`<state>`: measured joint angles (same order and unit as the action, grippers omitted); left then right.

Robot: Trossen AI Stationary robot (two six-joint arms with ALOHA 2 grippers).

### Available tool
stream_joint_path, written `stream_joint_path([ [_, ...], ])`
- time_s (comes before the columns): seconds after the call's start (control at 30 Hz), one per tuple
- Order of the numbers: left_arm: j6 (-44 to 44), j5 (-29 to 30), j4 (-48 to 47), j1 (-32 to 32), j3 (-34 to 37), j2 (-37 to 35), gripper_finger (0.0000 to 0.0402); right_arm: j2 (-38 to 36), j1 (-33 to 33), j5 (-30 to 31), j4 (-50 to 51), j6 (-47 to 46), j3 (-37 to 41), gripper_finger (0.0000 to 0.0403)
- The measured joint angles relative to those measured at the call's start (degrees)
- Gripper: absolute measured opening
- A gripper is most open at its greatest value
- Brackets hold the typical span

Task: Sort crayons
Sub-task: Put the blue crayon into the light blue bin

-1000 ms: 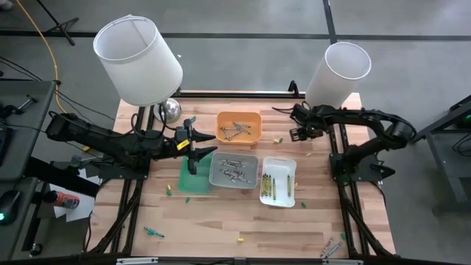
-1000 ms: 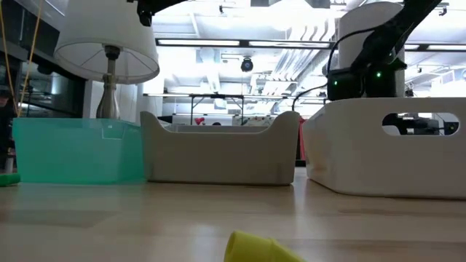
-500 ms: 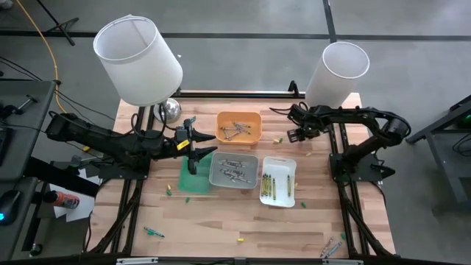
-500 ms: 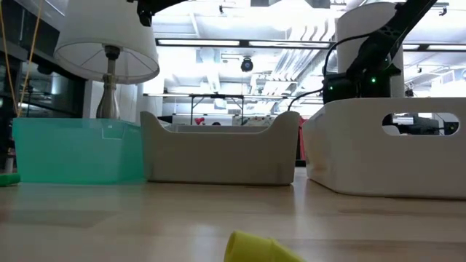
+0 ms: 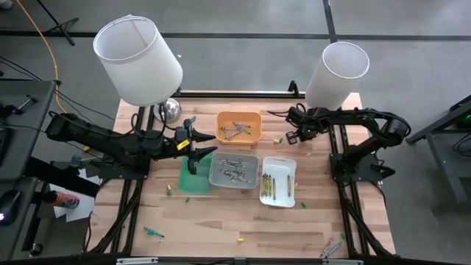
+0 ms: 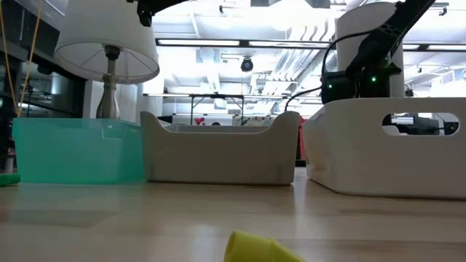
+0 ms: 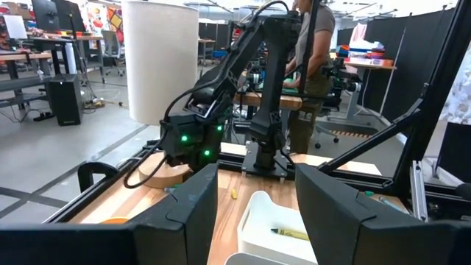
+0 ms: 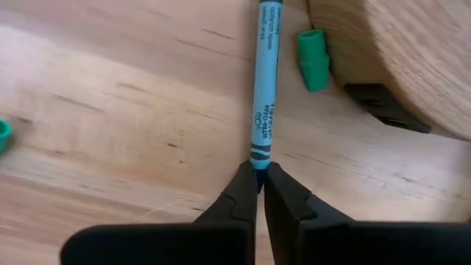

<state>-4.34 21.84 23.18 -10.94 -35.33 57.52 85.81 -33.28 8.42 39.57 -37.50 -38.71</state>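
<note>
My right gripper (image 8: 260, 174) is at the far right of the table (image 5: 291, 135), beside the right lamp's wooden base (image 8: 397, 59), shut on a blue-green crayon (image 8: 265, 88) that lies on the wood. A short green crayon piece (image 8: 314, 59) lies next to it. My left gripper (image 7: 254, 221) hangs open over the green tray (image 5: 193, 179) and holds nothing. Grey crayons lie in the orange tray (image 5: 254, 116) and the grey tray (image 5: 215, 177). Green and yellow crayons lie in the white tray (image 5: 285, 168). My right gripper pinches the near end of the crayon (image 8: 259, 158) between its two fingertips (image 8: 243, 184). The fingers point nearly straight down from above and stand upright over the crayon's end. The rest of the crayon stretches away from the fingers, flat on the table.
Two lamps with white shades (image 5: 138, 59) (image 5: 338, 72) stand at the table's far corners. Loose crayons lie scattered: a yellow one (image 5: 278, 138) near the orange tray, green ones (image 5: 168, 191), blue ones (image 5: 153, 232) and several at the near right corner (image 5: 331, 246).
My right gripper has shifted a little toward the table's left edge, near the lamp base, and has shut.
</note>
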Motion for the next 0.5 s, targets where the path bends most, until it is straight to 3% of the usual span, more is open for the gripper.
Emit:
stream_joint_path([
  [0.27,-1.2,0.0,0.6,0.0,0.0,0.0,0.0168,-5.9,7.7,-1.7,-0.5,-3.0,0.3,0.0001],
  [0.5,-1.4,0.0,0.2,0.0,0.0,0.0,0.0168,-15.3,18.7,2.7,-6.9,-9.0,0.3,0.0001],
])
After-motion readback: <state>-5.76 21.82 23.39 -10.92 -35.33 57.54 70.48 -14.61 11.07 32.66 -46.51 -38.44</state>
